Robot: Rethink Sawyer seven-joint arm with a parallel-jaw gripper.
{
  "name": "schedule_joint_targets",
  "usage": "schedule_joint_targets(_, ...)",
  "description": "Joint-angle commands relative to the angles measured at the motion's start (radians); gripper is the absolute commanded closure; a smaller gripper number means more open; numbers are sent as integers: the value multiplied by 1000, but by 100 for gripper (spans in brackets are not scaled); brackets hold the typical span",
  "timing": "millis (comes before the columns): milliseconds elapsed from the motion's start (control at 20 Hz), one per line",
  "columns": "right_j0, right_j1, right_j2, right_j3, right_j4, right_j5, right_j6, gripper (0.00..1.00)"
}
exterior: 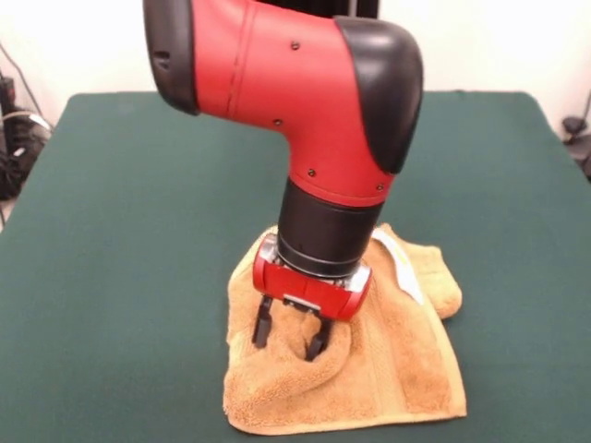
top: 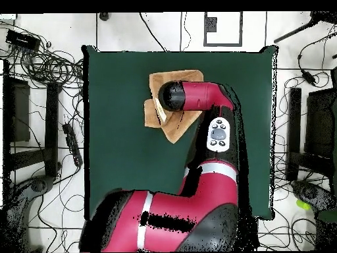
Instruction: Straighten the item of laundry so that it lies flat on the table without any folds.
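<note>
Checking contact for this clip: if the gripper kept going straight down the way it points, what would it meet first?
The towel: the gripper points down with its fingers apart, seemingly already in the bunched cloth; the table lies beneath.

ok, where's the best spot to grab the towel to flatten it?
Probably the raised fold of the towel by the gripper, pinched from straight above. The open fingers already straddle that ridge. The corner with the white tag is folded over and needs pulling out later.
</note>
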Motion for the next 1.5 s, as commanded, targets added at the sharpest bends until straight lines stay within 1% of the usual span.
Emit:
schedule_joint_targets(50,-10,25,235,145,195,39,228,0)
schedule_joint_targets(350,-15,14,254,179,267,-5,210,0)
schedule_joint_targets(700,-19,7,256,198,308,-12,176,0)
schedule_joint_targets(900,-23,-2,265,214,317,-16,153,0)
schedule_joint_targets(1000,-28,-15,257,226,298,0,110,0)
schedule_joint_targets(1200,-69,-65,261,296,247,9,13,0)
schedule_joint_targets(1300,-93,-78,263,313,200,10,-66,0)
schedule_joint_targets(1400,-140,-86,291,334,148,-10,-160,0)
schedule_joint_targets(1500,-216,-90,353,367,86,-58,-269,0)
